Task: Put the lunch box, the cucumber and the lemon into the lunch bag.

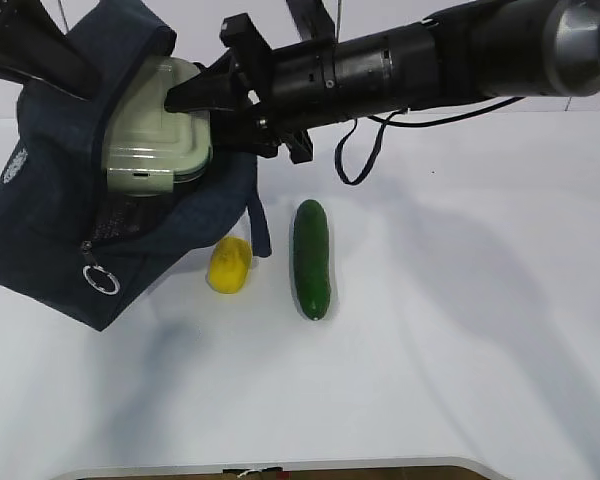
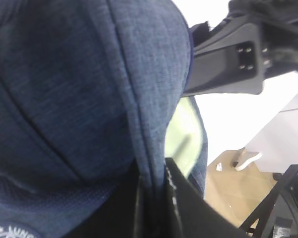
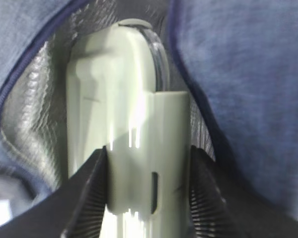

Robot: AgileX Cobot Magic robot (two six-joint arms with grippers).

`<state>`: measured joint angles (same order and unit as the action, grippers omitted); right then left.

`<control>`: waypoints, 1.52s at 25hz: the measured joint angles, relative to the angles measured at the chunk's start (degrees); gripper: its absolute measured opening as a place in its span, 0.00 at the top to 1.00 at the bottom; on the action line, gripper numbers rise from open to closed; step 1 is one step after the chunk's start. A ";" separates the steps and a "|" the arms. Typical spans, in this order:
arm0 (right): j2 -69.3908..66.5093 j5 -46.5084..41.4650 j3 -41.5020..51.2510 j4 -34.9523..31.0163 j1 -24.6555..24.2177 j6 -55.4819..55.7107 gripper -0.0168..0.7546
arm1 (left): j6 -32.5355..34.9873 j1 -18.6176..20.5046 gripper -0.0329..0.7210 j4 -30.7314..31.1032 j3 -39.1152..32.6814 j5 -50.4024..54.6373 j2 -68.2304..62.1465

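The navy lunch bag (image 1: 50, 215) lies open at the left of the white table. The lunch box (image 1: 155, 125) with its sage-green lid is halfway into the bag's mouth, tilted. My right gripper (image 1: 195, 100) is shut on the lunch box's near edge; in the right wrist view the fingers (image 3: 87, 198) clamp the box's end between them, the silvery lining (image 3: 27, 129) behind. My left gripper (image 2: 154, 198) is shut on a fold of the bag's upper flap (image 2: 89, 84) and holds it up. The lemon (image 1: 229, 264) and the cucumber (image 1: 311, 257) lie on the table right of the bag.
The bag's metal ring pull (image 1: 101, 279) hangs at its front edge. A dark strap (image 1: 261, 225) of the bag lies between lemon and cucumber. A black cable (image 1: 355, 150) loops under the right arm. The table's front edge (image 1: 280, 468) is near the bottom.
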<state>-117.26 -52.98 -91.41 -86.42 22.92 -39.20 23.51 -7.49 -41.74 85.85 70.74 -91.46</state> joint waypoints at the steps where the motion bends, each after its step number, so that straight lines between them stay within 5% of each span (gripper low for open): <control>1: -0.43 1.18 0.00 -0.74 0.49 -0.36 0.50 | 0.00 0.00 0.94 0.00 0.00 0.00 -0.30; 15: -9.81 4.48 -5.03 -7.86 4.03 -3.13 0.50 | 0.38 0.00 0.94 2.04 0.00 -0.48 -4.92; 38: -14.82 10.31 -5.92 -7.99 4.57 -3.23 0.50 | 1.91 0.00 0.94 1.81 0.11 -2.52 -11.54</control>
<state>-132.08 -42.67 -97.33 -94.41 27.49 -42.43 25.42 -7.49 -39.93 85.97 68.21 -103.01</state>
